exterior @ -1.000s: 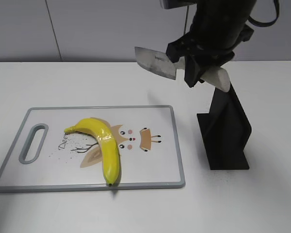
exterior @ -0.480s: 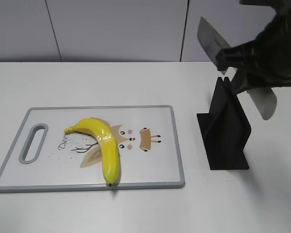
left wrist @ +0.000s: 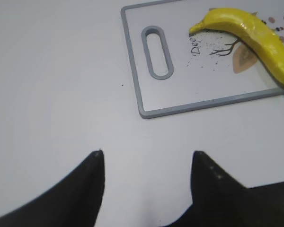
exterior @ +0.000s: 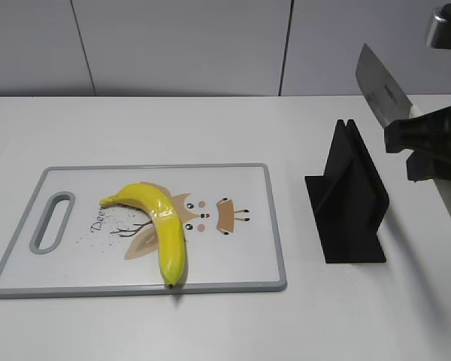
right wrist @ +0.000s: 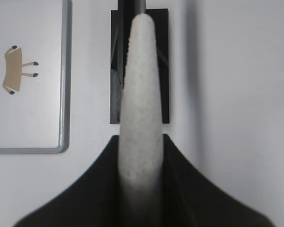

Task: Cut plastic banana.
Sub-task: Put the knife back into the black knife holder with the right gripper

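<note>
Right gripper (exterior: 428,150) holds a knife (exterior: 381,92) up at the right edge; the banana (exterior: 161,226) lies whole on the board (exterior: 240,188).

In the exterior view the banana rests on the white, grey-rimmed board, stem toward the handle slot (exterior: 52,220), dark tip at the near rim, partly covering a printed cartoon. The black stand (exterior: 349,199) sits on the worktop (exterior: 173,128) right of the board, apart from it. The blade tilts up and leftward above and behind the stand, clear of it. In the right wrist view the fingers (right wrist: 189,189) pinch the pale speckled handle (right wrist: 141,104), which runs over the stand. In the left wrist view the left gripper (left wrist: 146,163) hovers over bare worktop near the board's slot end, its fingers (left wrist: 92,177) spread with nothing between them.
</note>
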Action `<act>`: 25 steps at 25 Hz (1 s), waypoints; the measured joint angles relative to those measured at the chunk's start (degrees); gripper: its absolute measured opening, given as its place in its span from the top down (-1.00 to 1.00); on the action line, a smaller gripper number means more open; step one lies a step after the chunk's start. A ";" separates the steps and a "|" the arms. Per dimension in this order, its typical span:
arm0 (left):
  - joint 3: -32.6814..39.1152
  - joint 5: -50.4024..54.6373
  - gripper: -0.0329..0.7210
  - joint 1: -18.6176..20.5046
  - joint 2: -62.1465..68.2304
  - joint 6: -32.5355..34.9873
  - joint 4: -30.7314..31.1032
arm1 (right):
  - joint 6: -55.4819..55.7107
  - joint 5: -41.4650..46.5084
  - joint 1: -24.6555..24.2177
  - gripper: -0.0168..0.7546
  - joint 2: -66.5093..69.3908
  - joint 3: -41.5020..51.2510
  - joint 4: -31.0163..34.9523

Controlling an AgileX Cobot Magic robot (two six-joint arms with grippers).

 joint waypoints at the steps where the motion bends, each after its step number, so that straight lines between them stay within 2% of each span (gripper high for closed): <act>1: 0.54 -0.06 -0.58 0.00 -2.21 0.00 -0.55 | 0.07 -0.09 0.00 0.47 0.00 0.16 0.22; 7: 0.89 -0.38 -0.58 0.00 -14.72 0.00 -1.74 | 0.14 -2.16 0.00 0.47 0.00 1.05 1.44; 25: 0.89 -0.48 -0.58 0.00 -15.38 0.00 -1.96 | 0.16 -5.70 0.00 0.47 10.21 1.05 -0.62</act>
